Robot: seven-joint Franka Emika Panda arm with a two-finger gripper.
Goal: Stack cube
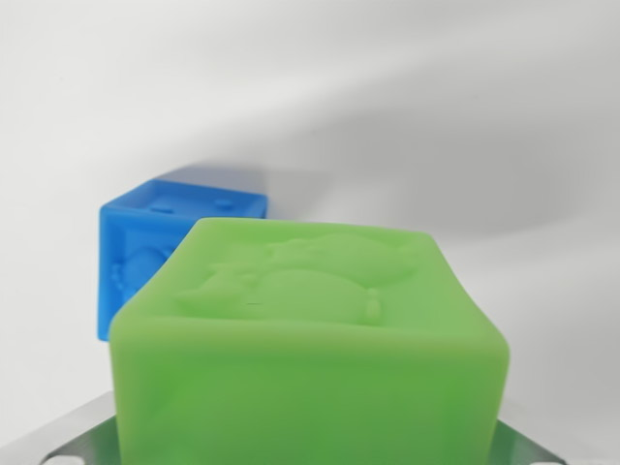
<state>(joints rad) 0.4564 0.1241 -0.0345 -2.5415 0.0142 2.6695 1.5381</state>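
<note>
Green cube [310,339] fills the near view, sitting right between the jaws, whose metal edges peek out at both lower corners; clamped, I judge. Blue cube [145,247] lies beyond it, toward the wrist view's left, on the white table [484,116].

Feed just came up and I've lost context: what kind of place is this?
Likely a lab or test tabletop: a plain white surface with no clutter, holding only two embossed toy blocks, a green cube close to the camera and a blue cube behind it.
</note>
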